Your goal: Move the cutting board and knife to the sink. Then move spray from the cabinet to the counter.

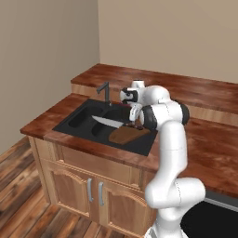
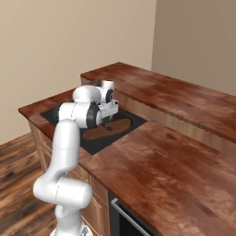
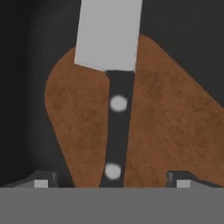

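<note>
Now my gripper stands wide open just above the knife and holds nothing; in the hand view my two fingertips are far apart at each side, and the black handle runs up between them without touching either one; so I judge that the knife is just released. The knife lies on the cutting board, its silver blade pointing away from my hand and passing over the end of the board; in the left base view the blade reaches out above the dark basin of the sink, and the board rests in the sink, seemingly leaning up toward its right edge. Both things are therefore in the sink, and the first half of the task seems to me done; a closed cabinet shows below the sink, but the spray is not in these pictures, so I cannot say how it stands. To finish this step well, I should lift my hand straight up, along the line of my fingers, and keep them open as they are; a sideways move could catch the handle and drag the knife off the board. Only when my fingers are clear above the counter should the arm swing away toward the cabinet.
</note>
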### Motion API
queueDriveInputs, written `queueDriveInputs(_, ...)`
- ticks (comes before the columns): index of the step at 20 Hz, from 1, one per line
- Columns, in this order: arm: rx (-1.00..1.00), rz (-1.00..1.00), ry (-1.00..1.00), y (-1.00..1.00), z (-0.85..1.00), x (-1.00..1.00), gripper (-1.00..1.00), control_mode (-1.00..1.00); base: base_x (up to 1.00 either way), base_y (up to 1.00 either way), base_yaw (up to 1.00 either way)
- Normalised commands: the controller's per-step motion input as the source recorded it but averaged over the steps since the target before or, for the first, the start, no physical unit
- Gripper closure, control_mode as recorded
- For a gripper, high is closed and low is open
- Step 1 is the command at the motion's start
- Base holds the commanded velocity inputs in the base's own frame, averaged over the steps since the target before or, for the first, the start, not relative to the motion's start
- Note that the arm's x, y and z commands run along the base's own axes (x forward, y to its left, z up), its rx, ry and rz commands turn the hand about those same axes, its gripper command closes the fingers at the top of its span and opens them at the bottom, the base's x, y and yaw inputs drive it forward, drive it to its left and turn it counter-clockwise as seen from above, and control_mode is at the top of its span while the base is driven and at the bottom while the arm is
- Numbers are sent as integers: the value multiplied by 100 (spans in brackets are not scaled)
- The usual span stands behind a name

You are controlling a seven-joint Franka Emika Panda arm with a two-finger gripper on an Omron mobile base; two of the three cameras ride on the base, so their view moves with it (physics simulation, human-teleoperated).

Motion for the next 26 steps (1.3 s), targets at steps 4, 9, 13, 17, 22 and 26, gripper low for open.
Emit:
queueDriveInputs(4, 0, -1, -8, -23, 66, -31, -100, -100, 0, 0, 0)
queueDriveInputs(9, 0, -5, -7, -36, 73, -54, -100, -100, 0, 0, 0)
queueDriveInputs(13, 1, -13, -8, -82, 46, -95, -100, -100, 0, 0, 0)
queueDriveInputs(17, 0, -16, -6, -68, 18, -89, -100, -100, 0, 0, 0)
queueDriveInputs(22, -1, -28, -1, -26, 39, -59, -100, -100, 0, 0, 0)
queueDriveInputs(26, -2, -33, 0, 0, 83, -49, -100, -100, 0, 0, 0)
